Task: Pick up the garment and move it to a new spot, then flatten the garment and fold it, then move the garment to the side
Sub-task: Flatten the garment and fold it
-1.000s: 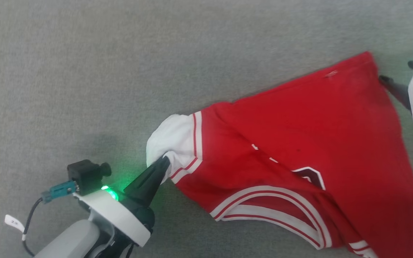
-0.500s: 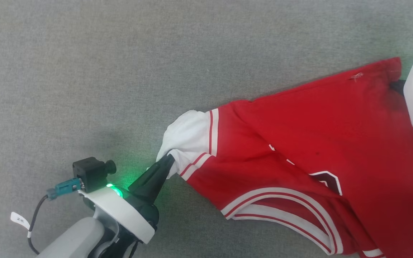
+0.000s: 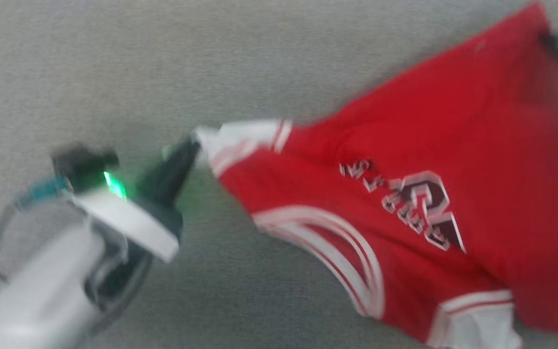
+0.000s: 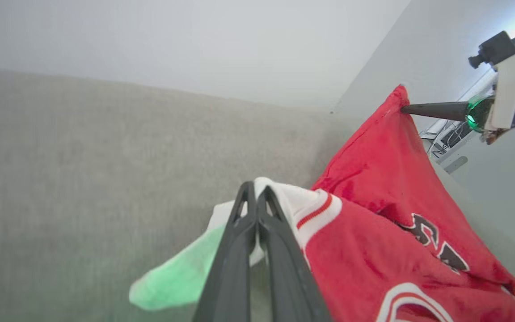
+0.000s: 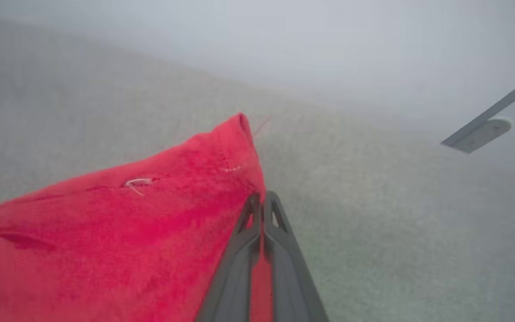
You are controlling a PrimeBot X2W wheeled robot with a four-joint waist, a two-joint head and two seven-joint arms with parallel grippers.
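Note:
The garment [image 3: 419,145], a red shirt with white sleeves, striped trim and dark maroon lettering, hangs stretched between both grippers above the grey surface; this head view is blurred. My left gripper [image 3: 193,144] is shut on the white sleeve at the garment's left end, and in the left wrist view its closed tips [image 4: 255,190] pinch the white sleeve of the garment [image 4: 373,232]. My right gripper [image 3: 550,41] is shut on the garment's red corner at the upper right. The right wrist view shows those tips [image 5: 262,199] closed on the red fabric of the garment [image 5: 128,232].
Grey carpet-like surface [image 3: 162,58] lies all around under the garment. A pale wall [image 4: 195,36] rises behind it in the left wrist view. A grey bar-shaped fixture [image 5: 485,127] sits at the far right of the right wrist view.
Both grippers have lifted the garment off the surface and spread it. The lettering now shows in full and a second white sleeve hangs at the bottom. The head view has blurred.

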